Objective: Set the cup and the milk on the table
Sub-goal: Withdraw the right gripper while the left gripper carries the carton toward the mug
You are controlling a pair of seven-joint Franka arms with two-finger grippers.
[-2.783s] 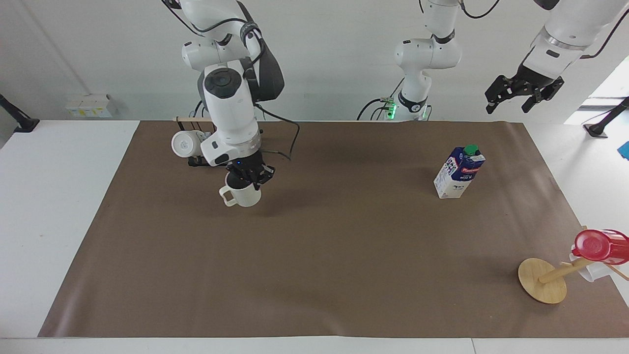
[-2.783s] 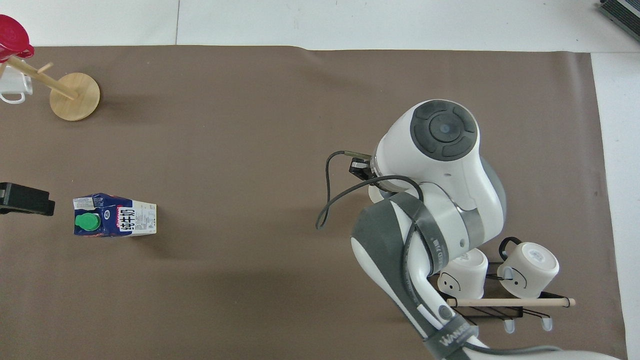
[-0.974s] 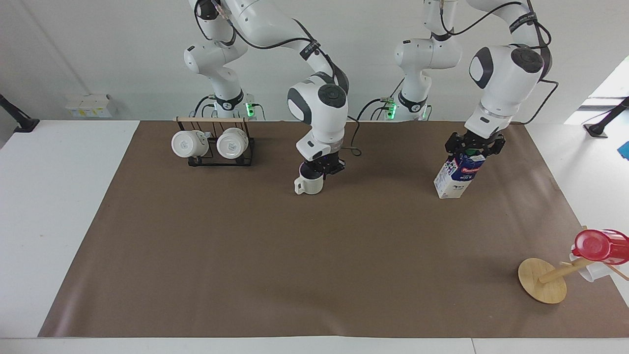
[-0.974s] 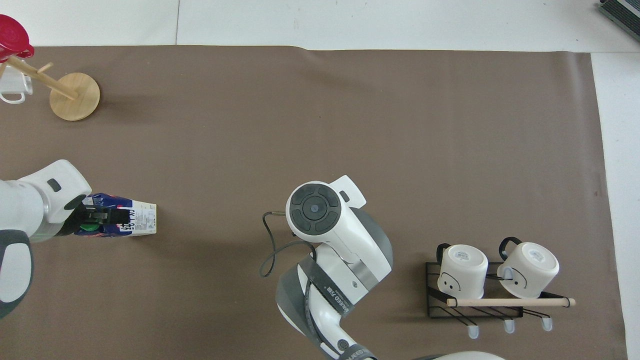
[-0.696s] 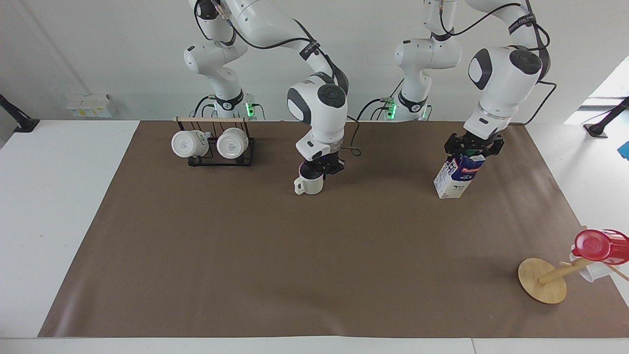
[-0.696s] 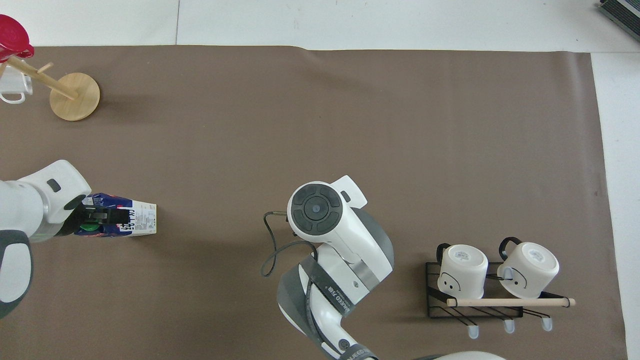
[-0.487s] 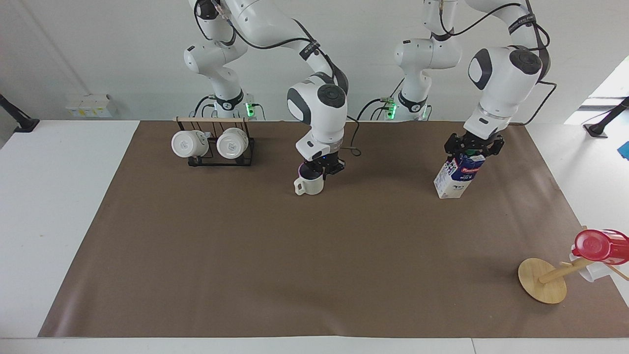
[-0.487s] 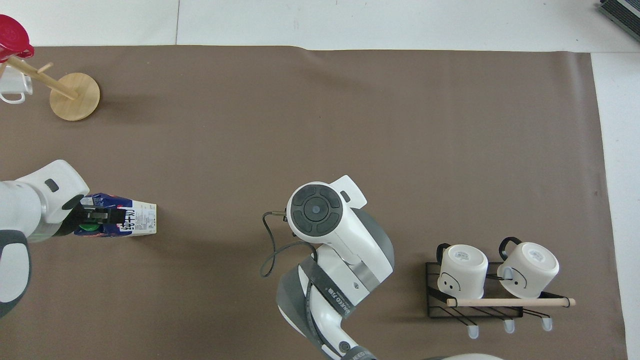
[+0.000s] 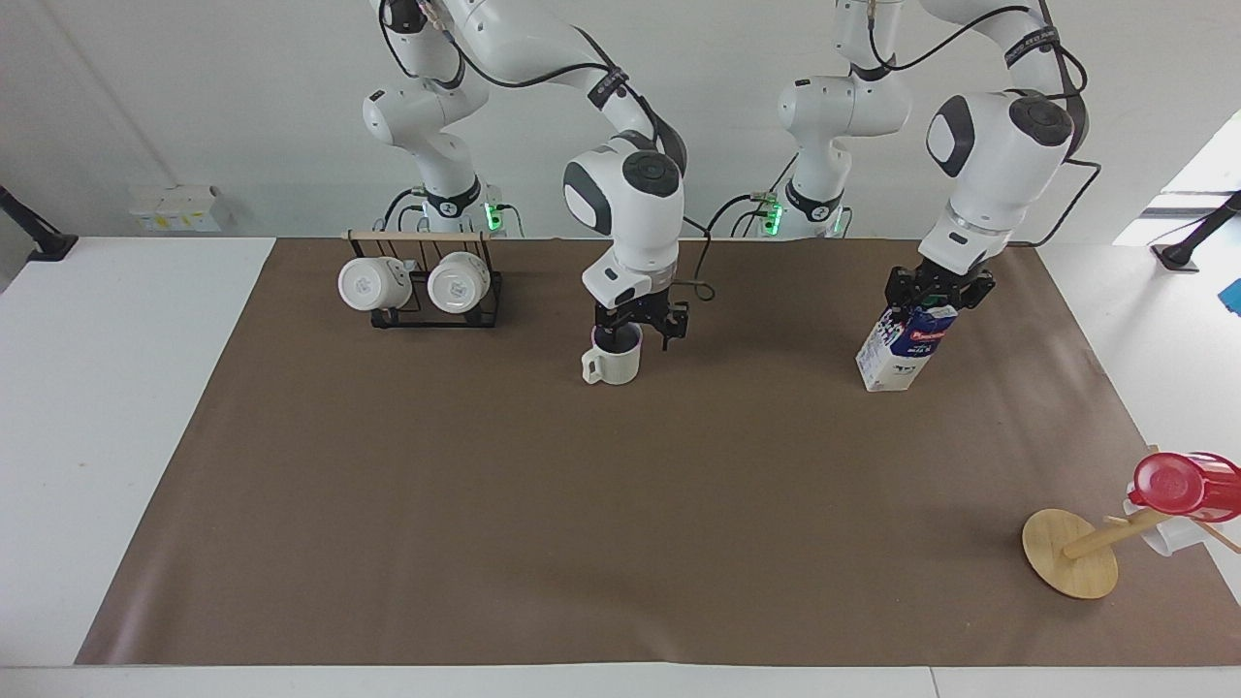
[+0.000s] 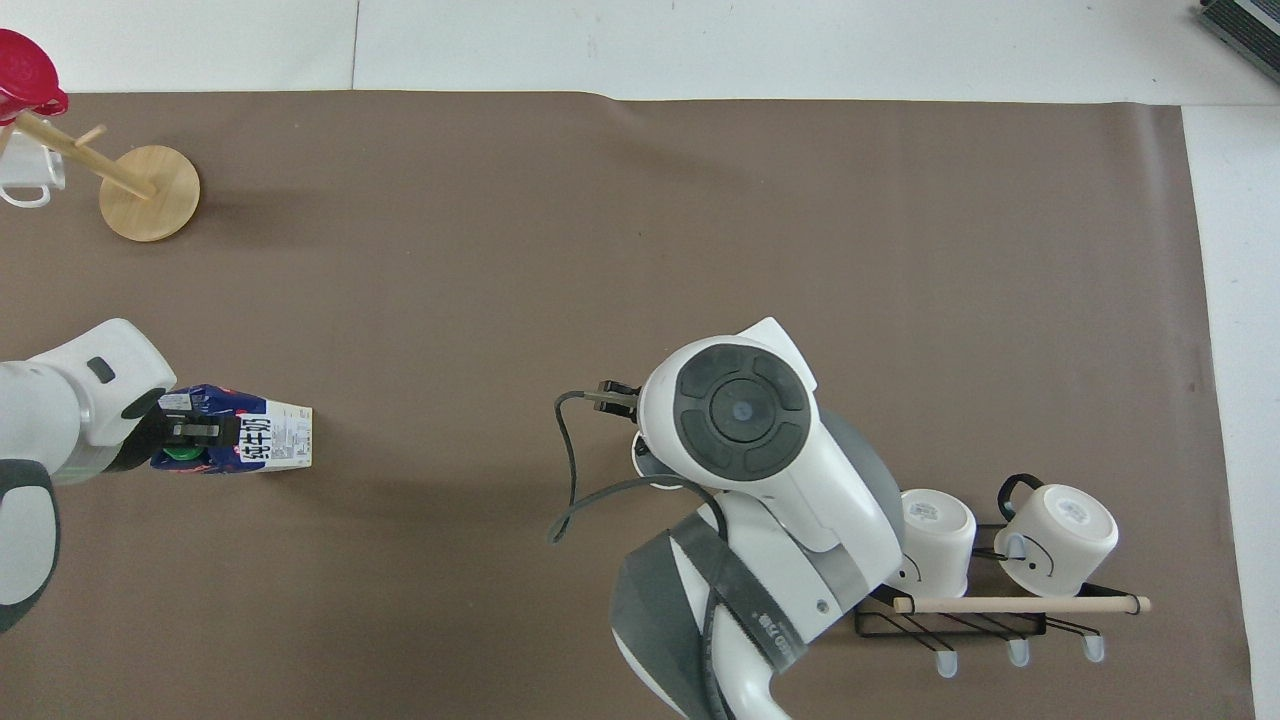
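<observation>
On the brown mat [image 9: 620, 504] — cup [image 9: 615, 363] freshly released, right tool [image 9: 640, 333] now spread.

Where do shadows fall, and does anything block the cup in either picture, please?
Facing view: soft shadows lie on the mat beside the milk and the cup; bright daylight washes out the upper corner by the left arm. Overhead view: the right arm's wrist hides nearly all of the cup, so only a sliver of its rim shows.
</observation>
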